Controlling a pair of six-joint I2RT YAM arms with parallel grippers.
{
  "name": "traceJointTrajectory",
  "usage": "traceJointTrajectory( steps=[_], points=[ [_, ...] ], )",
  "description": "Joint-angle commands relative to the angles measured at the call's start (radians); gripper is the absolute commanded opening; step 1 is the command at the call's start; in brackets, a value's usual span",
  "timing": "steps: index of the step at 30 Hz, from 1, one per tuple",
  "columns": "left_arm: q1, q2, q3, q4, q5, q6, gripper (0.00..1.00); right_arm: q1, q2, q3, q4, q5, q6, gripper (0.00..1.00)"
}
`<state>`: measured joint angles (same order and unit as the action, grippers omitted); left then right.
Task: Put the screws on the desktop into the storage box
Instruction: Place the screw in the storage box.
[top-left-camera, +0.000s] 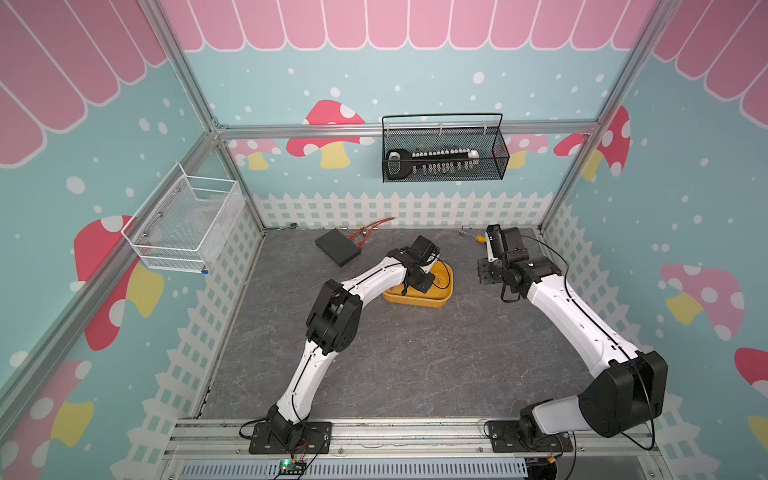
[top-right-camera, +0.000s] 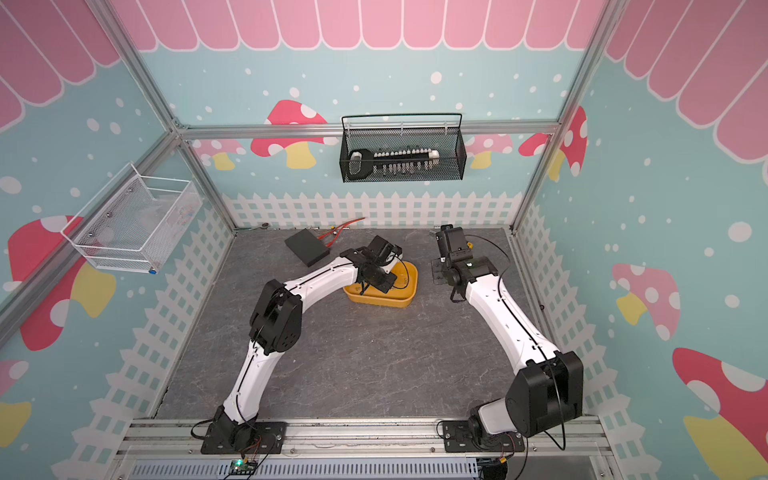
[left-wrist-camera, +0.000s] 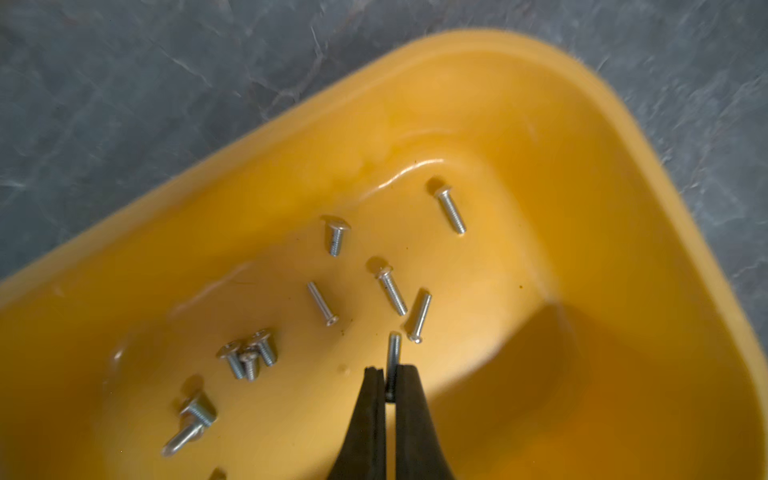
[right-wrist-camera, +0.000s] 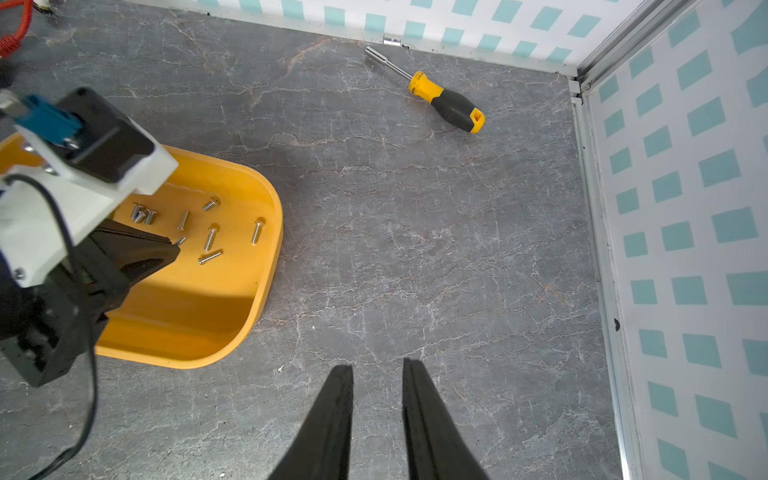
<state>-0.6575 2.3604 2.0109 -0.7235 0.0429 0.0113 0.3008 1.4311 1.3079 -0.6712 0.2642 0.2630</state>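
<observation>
The yellow-orange storage box (top-left-camera: 411, 300) (top-right-camera: 382, 300) stands mid-desktop (top-left-camera: 415, 365). My left gripper (left-wrist-camera: 388, 370) hangs over the inside of the box, shut on one small silver screw (left-wrist-camera: 393, 351) that pokes out past its tips. Several more screws (left-wrist-camera: 451, 210) (right-wrist-camera: 210, 239) lie loose on the box floor (left-wrist-camera: 540, 166). The right wrist view shows the left gripper (right-wrist-camera: 172, 249) low inside the box (right-wrist-camera: 187, 307). My right gripper (right-wrist-camera: 378, 365) stands open and empty above bare desktop (right-wrist-camera: 415, 249), to the right of the box. No screw shows on the desktop here.
A yellow-and-black screwdriver (right-wrist-camera: 446, 102) (top-left-camera: 480, 239) lies near the back right corner, with a small socket (right-wrist-camera: 392, 40) by the wall. A flat black box (top-left-camera: 337, 247) and red cable (top-left-camera: 374, 226) sit back left. A black mesh basket (top-left-camera: 444, 162) and a white one (top-left-camera: 187, 224) hang on the walls.
</observation>
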Motion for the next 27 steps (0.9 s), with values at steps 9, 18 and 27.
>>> traceJointTrajectory(
  steps=[9, 18, 27],
  points=[
    [-0.008, 0.069, 0.116, -0.032, 0.071, -0.002, 0.0, -0.005, -0.011, -0.012, 0.021, -0.014, 0.01, 0.27],
    [-0.013, 0.134, 0.168, -0.044, 0.078, -0.008, 0.0, -0.006, -0.009, -0.013, 0.019, -0.005, 0.015, 0.27],
    [-0.015, 0.165, 0.189, -0.05, 0.08, -0.005, 0.0, -0.006, -0.002, -0.01, 0.02, -0.008, 0.013, 0.27]
  ],
)
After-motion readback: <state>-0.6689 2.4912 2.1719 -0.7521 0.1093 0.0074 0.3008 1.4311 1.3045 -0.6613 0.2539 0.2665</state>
